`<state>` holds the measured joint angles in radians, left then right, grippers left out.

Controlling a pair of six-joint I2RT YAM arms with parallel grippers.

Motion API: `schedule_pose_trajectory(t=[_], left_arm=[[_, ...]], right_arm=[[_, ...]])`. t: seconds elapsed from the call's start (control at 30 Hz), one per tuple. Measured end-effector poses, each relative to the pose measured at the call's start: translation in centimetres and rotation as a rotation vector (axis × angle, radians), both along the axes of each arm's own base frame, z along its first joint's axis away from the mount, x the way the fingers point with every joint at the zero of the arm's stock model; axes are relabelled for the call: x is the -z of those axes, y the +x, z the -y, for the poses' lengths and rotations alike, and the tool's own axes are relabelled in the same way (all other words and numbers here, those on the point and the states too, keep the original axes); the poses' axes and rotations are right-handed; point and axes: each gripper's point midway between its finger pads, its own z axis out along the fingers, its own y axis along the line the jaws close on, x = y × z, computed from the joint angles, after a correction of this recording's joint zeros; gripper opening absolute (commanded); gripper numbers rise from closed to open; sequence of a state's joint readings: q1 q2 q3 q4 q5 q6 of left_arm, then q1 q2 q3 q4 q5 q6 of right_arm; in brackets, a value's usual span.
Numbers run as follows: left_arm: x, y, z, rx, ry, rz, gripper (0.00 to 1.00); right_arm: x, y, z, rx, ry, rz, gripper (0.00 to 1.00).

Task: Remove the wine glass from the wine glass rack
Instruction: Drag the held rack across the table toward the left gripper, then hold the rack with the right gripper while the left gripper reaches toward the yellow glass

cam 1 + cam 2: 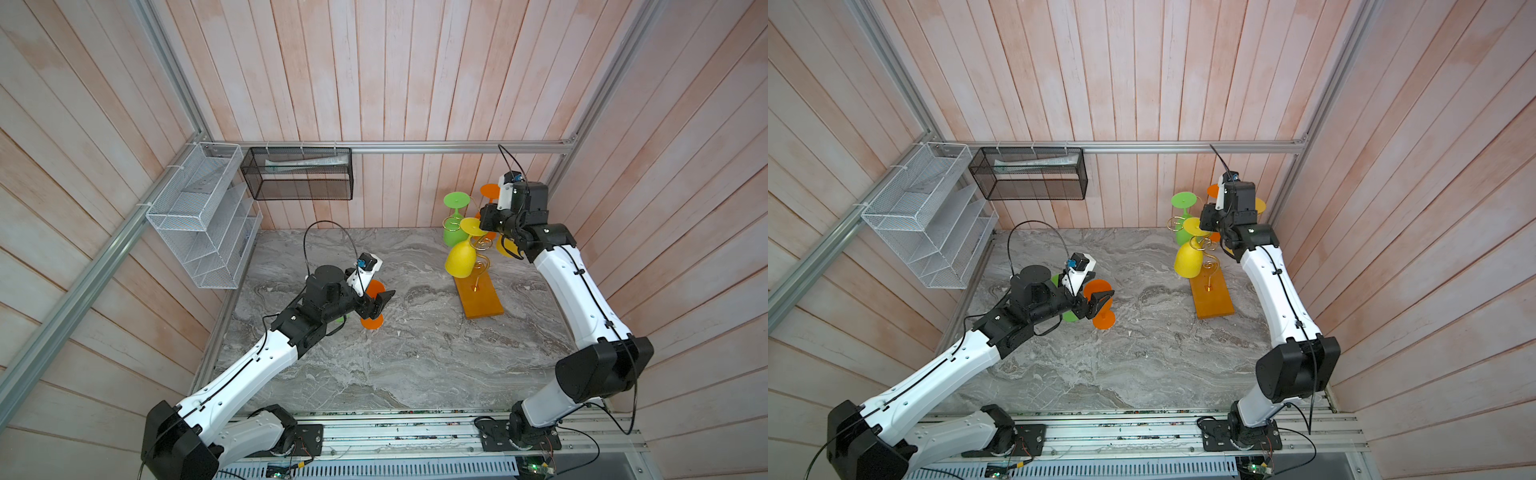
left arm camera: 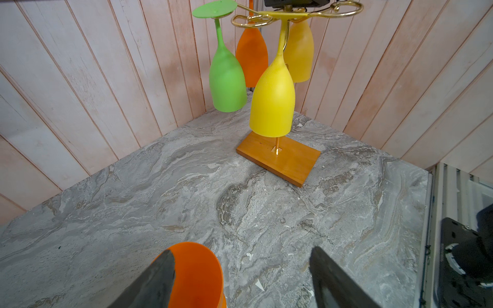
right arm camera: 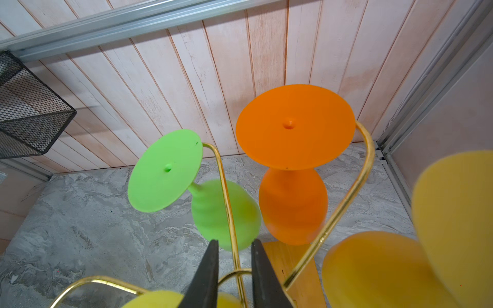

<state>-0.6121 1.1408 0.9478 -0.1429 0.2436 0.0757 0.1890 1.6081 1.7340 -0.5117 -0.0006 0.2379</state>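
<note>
The gold wire wine glass rack [image 1: 478,297] stands on its wooden base at the back right. Green [image 2: 226,80], yellow [image 2: 273,104], orange [image 3: 293,128] and amber [image 2: 300,50] wine glasses hang upside down from it. My right gripper [image 3: 233,241] is over the rack's top, its jaws narrowed around a gold wire loop [image 3: 234,274]. An orange wine glass [image 2: 197,274] stands on the marble at centre left, apart from the rack. My left gripper [image 2: 242,250] is open around it, with the bowl beside one finger [image 2: 160,277].
A white wire basket [image 1: 199,216] and a black mesh basket [image 1: 297,174] hang on the walls at the back left. A green glass [image 1: 1069,316] shows partly under my left wrist. Wall boards close in behind the rack's corner.
</note>
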Motion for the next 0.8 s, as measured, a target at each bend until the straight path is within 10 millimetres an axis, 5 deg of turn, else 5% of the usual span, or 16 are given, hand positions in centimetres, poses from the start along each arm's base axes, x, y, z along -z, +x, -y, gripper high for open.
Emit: schedule_pose_trajectory(t=[0.47,0.8], left_arm=[[0.1,0.6,0.1,-0.027,-0.008,-0.037,0.83],[-5.2,1.1,1.5,-0.092,-0.211,-0.144,0.84]], right_arm=[[0.6,-1.4,0.5,0.002,0.006,0.015,0.22],[1.0,-2.5,1.2,-0.001,0.022,0.046,0.32]])
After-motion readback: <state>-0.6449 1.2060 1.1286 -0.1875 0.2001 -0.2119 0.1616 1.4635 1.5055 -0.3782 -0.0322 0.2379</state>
